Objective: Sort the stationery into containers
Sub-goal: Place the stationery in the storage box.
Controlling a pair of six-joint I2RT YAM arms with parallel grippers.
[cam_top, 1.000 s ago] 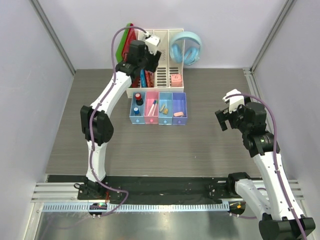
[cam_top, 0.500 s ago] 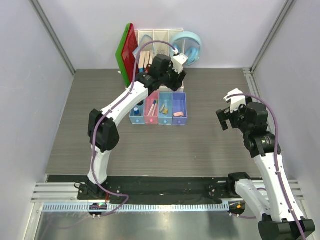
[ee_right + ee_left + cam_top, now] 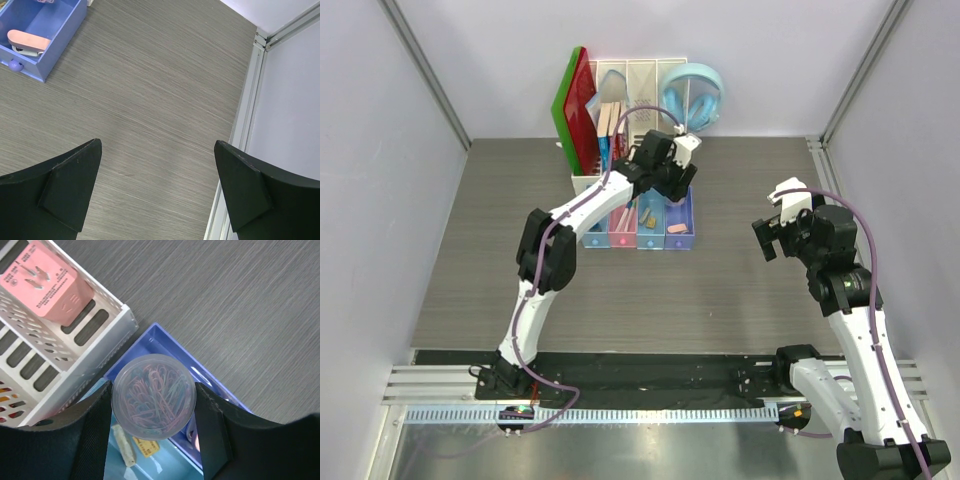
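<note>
left hand (image 3: 154, 412) is clamped on a clear round tub of paper clips (image 3: 152, 390), one finger at its 9 o'clock side and one at its 3 o'clock side, gripping across the full width. the tub is carried upright and you look down on the mixed pastel clips inside.

position, left wrist view: the tub sits over the far end of the purple-blue tray (image 3: 172, 345), which shows from 12 round to 4 o'clock of it. the light blue tray (image 3: 150, 467) is at 6 o'clock, with a tan eraser (image 3: 125, 450) in it. the white slotted organizer (image 3: 75, 355) is at 10 o'clock, holding a pink plug adapter (image 3: 47, 282). can't tell how far the tub is above the trays.

top view: the tray row (image 3: 650, 240) is at 12 o'clock on the bench (image 3: 150, 75).

right hand (image 3: 156, 144) is spread wide with nothing in it, out at 3 o'clock over bare bench. its camera shows the purple-blue tray at 10 o'clock with a pink clip (image 3: 29, 40) inside.

handling, my read:
- light, stiff thin plastic with a smooth wall, so likely slippery
- loose clips will shift if it's tipped
- can't tell if there's a lid, so keep it level
- the side-wall grip across the width looks right, don't squeeze harder
- the tub looks almost as wide as the tray, so centre it before letting go
</note>
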